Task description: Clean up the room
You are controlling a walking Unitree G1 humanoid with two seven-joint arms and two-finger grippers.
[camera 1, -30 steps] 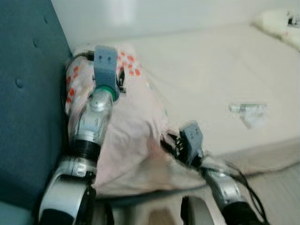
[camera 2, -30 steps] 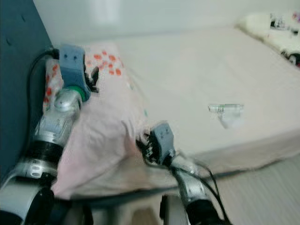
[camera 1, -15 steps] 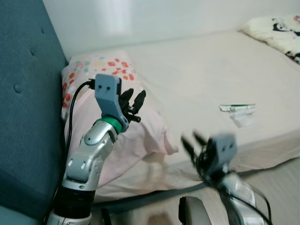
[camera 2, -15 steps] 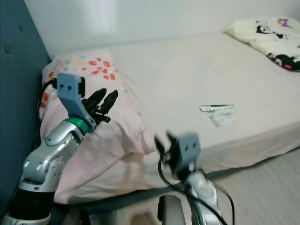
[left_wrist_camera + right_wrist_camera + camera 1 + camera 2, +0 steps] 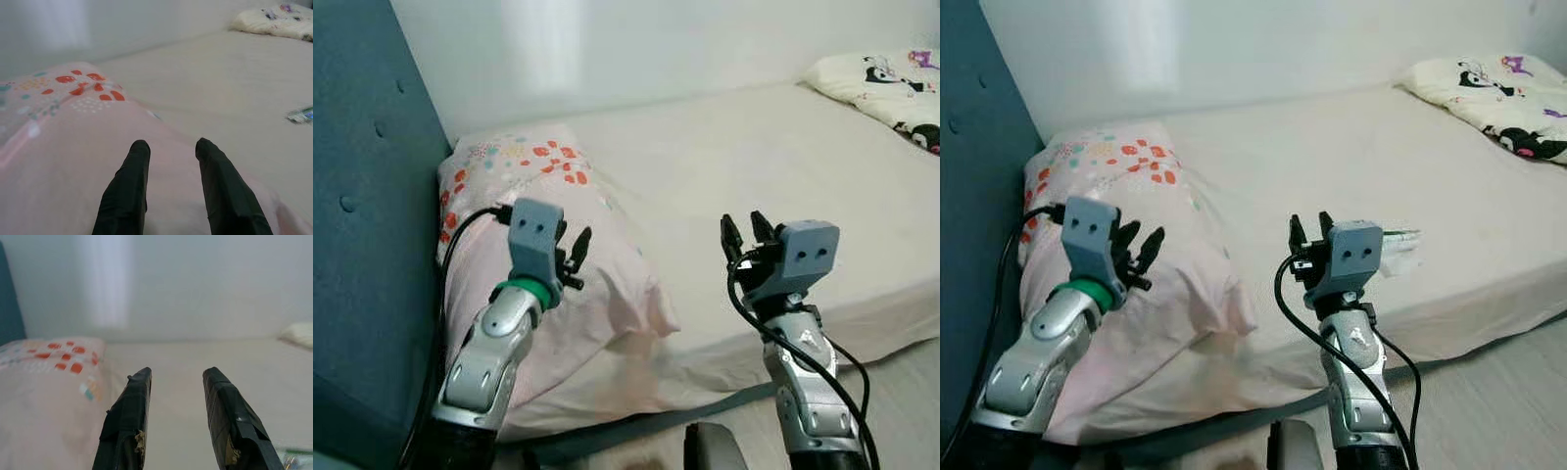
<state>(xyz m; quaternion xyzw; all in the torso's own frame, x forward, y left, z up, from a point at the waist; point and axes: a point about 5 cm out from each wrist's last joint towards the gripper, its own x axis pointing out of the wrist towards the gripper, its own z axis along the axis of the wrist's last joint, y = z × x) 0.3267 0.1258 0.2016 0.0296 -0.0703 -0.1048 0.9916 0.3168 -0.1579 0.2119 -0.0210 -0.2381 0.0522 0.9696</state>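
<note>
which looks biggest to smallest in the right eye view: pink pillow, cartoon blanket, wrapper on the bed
1. pink pillow, clearly largest, though it also lies nearest the camera.
2. cartoon blanket, far off and cut by the frame edge.
3. wrapper, smallest, partly hidden behind the right tool.

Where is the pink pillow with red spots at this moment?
In the left eye view the pink pillow lies at the left end of the bed, against the blue headboard, under the raised left gripper.

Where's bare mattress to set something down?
The widest free patch is the cream mattress between the pink floral pillow and the cartoon-print pillow, along the wall. It's crowded near the front edge: a clear wrapper lies just past the open right gripper.
</note>
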